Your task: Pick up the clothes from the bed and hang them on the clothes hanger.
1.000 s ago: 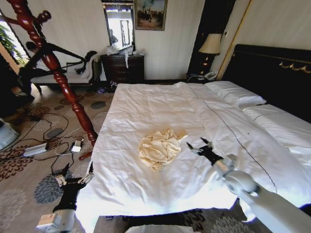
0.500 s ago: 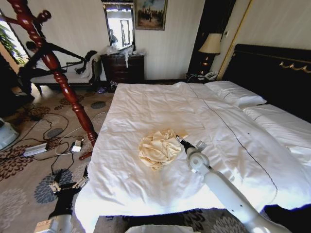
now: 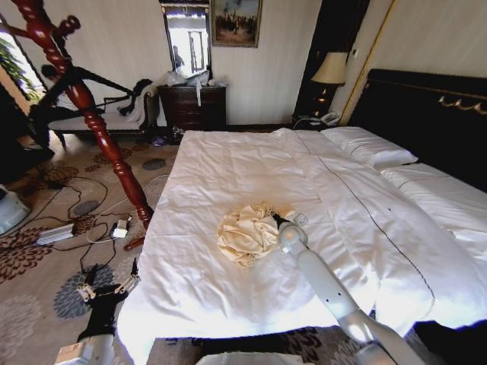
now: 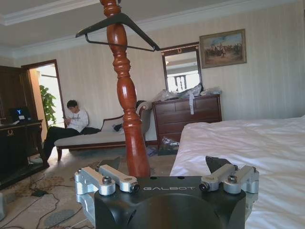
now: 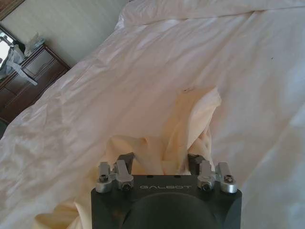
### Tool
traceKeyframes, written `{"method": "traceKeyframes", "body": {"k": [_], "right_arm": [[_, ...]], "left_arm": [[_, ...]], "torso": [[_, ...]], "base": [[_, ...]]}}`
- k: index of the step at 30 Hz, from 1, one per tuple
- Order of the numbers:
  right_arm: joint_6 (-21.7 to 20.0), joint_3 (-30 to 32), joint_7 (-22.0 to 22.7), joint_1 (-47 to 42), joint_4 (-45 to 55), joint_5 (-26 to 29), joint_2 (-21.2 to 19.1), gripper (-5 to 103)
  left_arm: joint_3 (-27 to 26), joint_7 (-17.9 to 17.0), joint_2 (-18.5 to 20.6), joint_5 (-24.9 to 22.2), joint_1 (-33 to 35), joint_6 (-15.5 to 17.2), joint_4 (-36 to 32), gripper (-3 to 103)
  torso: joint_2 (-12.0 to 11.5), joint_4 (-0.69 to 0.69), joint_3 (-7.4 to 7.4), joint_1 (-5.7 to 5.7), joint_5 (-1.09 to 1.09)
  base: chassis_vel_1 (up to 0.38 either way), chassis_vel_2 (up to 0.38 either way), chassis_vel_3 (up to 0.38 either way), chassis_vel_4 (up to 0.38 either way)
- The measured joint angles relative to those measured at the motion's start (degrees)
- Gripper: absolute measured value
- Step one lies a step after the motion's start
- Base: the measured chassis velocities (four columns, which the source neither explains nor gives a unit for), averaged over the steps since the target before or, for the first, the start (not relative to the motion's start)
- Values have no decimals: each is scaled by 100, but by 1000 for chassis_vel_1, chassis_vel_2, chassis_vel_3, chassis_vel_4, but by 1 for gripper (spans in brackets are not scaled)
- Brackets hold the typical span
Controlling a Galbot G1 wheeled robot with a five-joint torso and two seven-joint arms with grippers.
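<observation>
The clothes (image 3: 247, 234) lie as a crumpled cream heap on the white bed (image 3: 228, 163), near its foot. My right gripper (image 3: 275, 221) has its tips at the heap's right edge. In the right wrist view the right gripper (image 5: 161, 161) is open, with cream clothes (image 5: 190, 121) folds between and under its fingers. My left gripper (image 3: 107, 284) hangs open over the carpet beside the bed's left corner. From the left wrist the left gripper (image 4: 164, 166) faces the wooden stand, and the black clothes hanger (image 4: 119, 21) hangs at that stand's top.
A twisted red-brown coat stand (image 3: 106, 141) rises left of the bed, with cables and a power strip (image 3: 55, 234) on the carpet by its foot. A dark dresser (image 3: 192, 106) and a chaise (image 4: 95, 138) with a seated person line the far wall. Pillows (image 3: 369, 148) lie by the black headboard (image 3: 426, 114).
My right arm has reached left across the sheet, bringing its gripper from well right of the clothes to the heap's edge. The left gripper has sunk slightly.
</observation>
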Motion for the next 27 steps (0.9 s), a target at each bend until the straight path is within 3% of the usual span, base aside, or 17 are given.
{"method": "traceKeyframes", "body": {"k": [2,4,5,7,11,13,17,20,23,27], "right_arm": [[13,44,-7,-26,26,-52,-60,52],[14,51,-7,-36,28,-65,-76,52],[16,63,-7,-51,28,-93,-99,41],[16,73,-7,-67,28,-122,-117,41],[15,91,-8,-162,38,-326,-182,20],[32,98,-31,-197,56,-438,-208,20],[445,157,-577,-378,436,-829,-517,2],[633,179,-829,-439,723,-814,-743,0],[850,233,-1276,-567,1420,-650,-1269,0],[933,286,-1438,-630,1862,-357,-1521,0]], "left_arm": [[35,-20,6,0,-37,5,56,100],[47,-22,6,1,-44,6,63,100],[69,-29,5,3,-58,11,79,100],[82,-37,4,3,-70,14,87,100],[92,-48,10,-5,-82,22,90,100],[93,-49,14,-12,-84,24,90,100],[94,-57,28,-36,-96,27,90,100],[97,-62,30,-46,-107,28,90,100],[98,-84,42,-89,-128,25,102,100],[96,-135,59,-156,-144,23,117,100]], "torso": [[0,0,0,0,0],[0,0,0,0,0],[0,-1,0,0,0],[0,0,0,0,0],[0,0,0,0,1],[0,1,0,0,1],[0,1,0,0,2],[0,1,0,0,2],[1,-1,0,0,0],[1,0,0,-1,2]], "base": [[0,0,0,0],[0,0,0,0],[0,0,0,0],[0,0,0,0],[0,0,0,0],[0,0,0,0],[0,0,0,0],[0,0,0,0],[0,0,0,0],[0,0,0,0]]}}
